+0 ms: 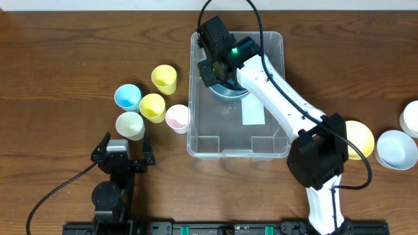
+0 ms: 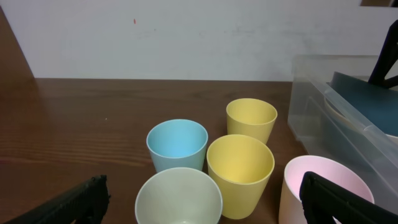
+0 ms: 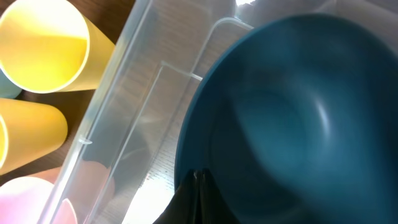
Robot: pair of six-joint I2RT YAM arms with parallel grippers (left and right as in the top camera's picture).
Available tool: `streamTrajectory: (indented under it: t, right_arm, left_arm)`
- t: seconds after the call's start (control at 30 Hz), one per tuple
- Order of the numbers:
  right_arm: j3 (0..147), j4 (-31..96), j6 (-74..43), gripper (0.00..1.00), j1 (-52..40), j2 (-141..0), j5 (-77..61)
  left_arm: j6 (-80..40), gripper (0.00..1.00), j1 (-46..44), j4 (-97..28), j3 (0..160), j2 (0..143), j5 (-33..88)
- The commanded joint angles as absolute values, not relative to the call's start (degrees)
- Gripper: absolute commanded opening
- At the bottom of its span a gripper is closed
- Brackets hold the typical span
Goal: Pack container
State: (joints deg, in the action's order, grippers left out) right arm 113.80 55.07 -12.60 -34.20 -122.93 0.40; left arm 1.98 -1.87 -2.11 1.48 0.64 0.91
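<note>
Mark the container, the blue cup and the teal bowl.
container (image 1: pixel 219 124), overhead view, bare floor near its left wall.
blue cup (image 1: pixel 127 96), overhead view, its inside bottom.
teal bowl (image 3: pixel 298 118), right wrist view, its inner surface.

Under my right claw (image 1: pixel 215 70) a bowl (image 1: pixel 228 88) sits in the far end of the container (image 1: pixel 215 124). Five cups (image 1: pixel 152 106) cluster on the desk (image 1: pixel 59 78) to that claw's left, just ahead of my left claw (image 1: pixel 124 145). Other bowls (image 1: pixel 397 149) lie well off to the right claw's right, nearer me
</note>
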Motion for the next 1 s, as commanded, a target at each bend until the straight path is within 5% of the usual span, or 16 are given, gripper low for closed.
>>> streamTrajectory:
  t: [0.0, 0.97]
  right_arm:
    - [113.4, 54.7, -13.3, 0.02, -33.8, -122.3, -0.7]
    - [108.5, 50.2, -15.1, 0.02, -34.4, -122.2, -1.6]
  left_arm:
    - [2.8, 0.98, -1.7, -4.0, 0.2, 0.6, 0.9]
    - [2.8, 0.98, -1.7, -4.0, 0.2, 0.6, 0.9]
